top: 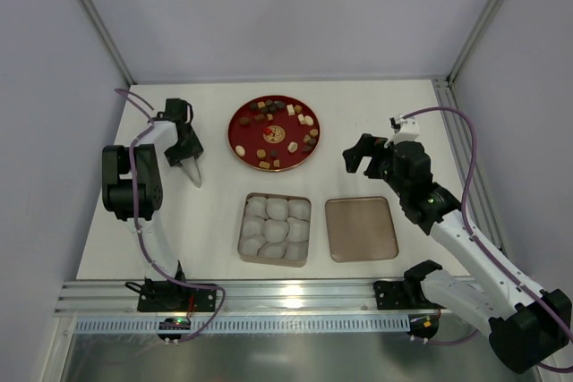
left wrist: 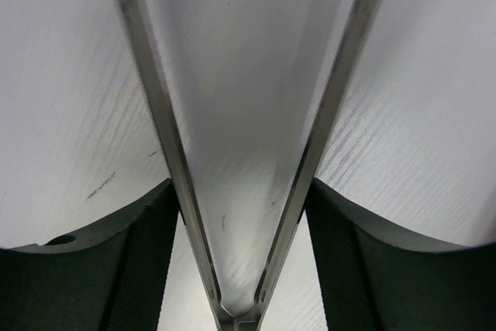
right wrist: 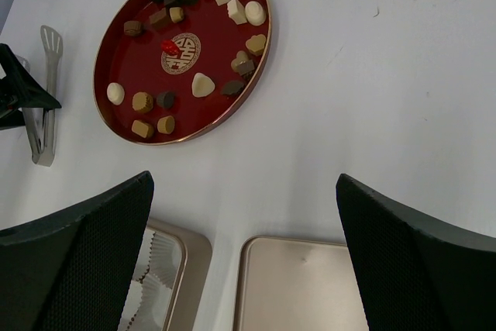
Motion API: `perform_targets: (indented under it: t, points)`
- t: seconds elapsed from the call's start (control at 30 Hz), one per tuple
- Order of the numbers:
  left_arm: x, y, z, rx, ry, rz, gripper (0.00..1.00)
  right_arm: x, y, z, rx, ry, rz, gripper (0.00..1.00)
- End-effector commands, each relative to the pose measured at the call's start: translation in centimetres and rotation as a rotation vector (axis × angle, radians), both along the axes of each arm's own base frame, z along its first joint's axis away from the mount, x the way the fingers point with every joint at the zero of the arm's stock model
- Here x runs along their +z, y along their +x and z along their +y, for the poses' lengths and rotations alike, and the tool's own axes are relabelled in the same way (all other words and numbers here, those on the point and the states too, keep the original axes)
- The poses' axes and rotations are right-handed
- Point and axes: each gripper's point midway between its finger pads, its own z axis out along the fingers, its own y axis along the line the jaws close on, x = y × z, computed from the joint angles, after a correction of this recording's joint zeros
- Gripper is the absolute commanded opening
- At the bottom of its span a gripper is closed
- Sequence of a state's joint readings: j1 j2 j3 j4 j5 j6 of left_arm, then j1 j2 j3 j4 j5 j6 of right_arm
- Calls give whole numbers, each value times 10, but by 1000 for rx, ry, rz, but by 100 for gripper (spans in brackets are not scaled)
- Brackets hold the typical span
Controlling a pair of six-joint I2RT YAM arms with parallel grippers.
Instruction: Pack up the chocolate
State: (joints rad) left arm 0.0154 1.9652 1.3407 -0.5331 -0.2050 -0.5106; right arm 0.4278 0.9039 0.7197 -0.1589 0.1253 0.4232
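White table [top: 394, 123] — matte, a few faint scuffs. Directly on it:
- round red plate [top: 231, 130], set toward the back
- tan box tray [top: 277, 195] just in front of the plate
- flat tan lid [top: 361, 229] in front and right of the plate
- metal tongs [top: 194, 172] left of the plate — contact with the table unclear

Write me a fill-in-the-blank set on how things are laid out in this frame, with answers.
1. The chocolates lie on a red ____.
2. In the top view, the box of paper cups sits to the ____ of the flat lid.
3. The ____ lie between the left gripper's fingers.
4. The right gripper is ____.
Missing words: plate; left; tongs; open.
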Motion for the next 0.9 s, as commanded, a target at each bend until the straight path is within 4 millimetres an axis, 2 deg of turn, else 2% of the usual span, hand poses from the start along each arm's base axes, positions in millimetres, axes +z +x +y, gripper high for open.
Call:
perform_targets:
  t: [0.0,0.23,0.47,0.6,0.73,0.77,0.87]
  points:
    - [-25,-25,-8,-14,-53,115,62,-1,1,4,10,23,5,100]
    - [-13,-21,-16,-16,-94,87,54,1,1,5,13,30,5,100]
    - [37,-14,-19,-28,-90,22,52,1,1,7,19,38,6,100]
    - [58,-20,-18,-39,-83,-1,52,1,2,8,20,39,8,100]
    - [70,-30,-17,-50,-69,-3,53,1,2,7,19,38,8,100]
    - [71,-33,-28,-81,-68,0,53,1,3,8,19,39,8,100]
    - [79,-40,-29,-92,-60,-6,53,1,3,9,25,39,10,100]
